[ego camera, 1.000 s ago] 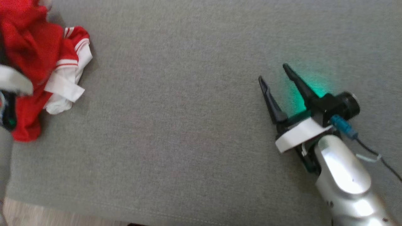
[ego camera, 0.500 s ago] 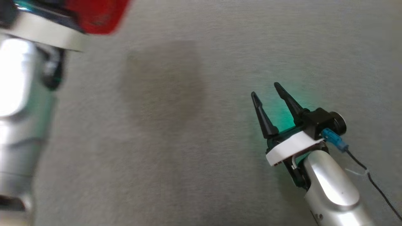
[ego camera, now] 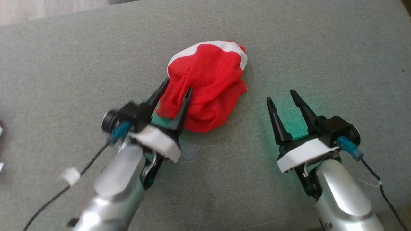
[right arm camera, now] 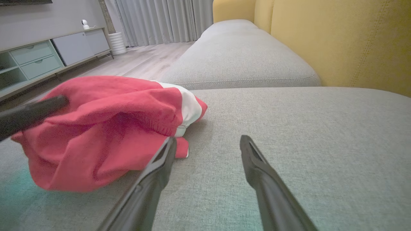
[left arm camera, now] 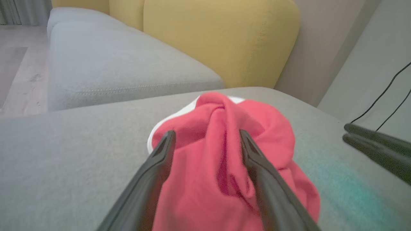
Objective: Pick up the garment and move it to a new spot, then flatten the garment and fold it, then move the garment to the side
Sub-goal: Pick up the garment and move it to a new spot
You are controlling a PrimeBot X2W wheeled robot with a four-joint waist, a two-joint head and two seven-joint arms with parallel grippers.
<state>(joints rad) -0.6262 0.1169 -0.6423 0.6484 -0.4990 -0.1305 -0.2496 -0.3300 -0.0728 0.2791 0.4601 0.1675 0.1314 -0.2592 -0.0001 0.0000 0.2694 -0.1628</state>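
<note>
Garment [ego camera: 205,86] lies bunched on the sofa cushion [ego camera: 80,64], so the move looks done. Left hand [ego camera: 178,85] open, astride it; right hand [ego camera: 281,95] open, empty. Flattening, folding, setting aside all ahead.

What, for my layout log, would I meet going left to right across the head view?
From the left: left pincer → red and white garment → right pincer, all over the grey cushion.
</note>
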